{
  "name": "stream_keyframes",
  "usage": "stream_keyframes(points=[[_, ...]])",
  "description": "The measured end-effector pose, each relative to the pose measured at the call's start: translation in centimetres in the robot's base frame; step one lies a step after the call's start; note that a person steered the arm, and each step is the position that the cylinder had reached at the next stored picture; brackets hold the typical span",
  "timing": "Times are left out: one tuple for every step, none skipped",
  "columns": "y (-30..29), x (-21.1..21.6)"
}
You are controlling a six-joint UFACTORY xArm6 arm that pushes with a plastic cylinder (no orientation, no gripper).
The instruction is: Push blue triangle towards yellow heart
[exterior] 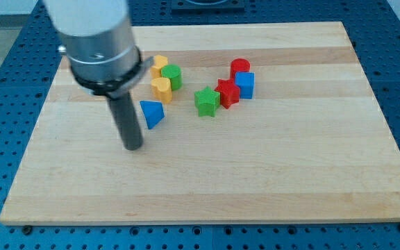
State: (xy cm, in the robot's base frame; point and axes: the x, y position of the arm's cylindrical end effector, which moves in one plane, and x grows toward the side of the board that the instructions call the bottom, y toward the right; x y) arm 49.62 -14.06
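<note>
Flanking blue triangle, my tip

A pale wooden bench lies on a blue perforated surface. The arm's dark rod comes down from a grey cylinder at the view's upper left, and my tip rests on the wood just below and to the view's left of the blue triangle, near it but apparently not touching, though the angle makes that hard to judge. Just above the triangle sits the yellow heart. A green cylinder stands beside it, with another yellow block behind. Further to the view's right cluster a green star, a red star, a blue cube and a red cylinder.
</note>
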Motion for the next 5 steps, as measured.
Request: stream_keyframes(points=[[-2.9, -2.1], [-2.9, -2.9], [-0.6, -2.9], [2.7, -3.7], [4.9, -5.0]])
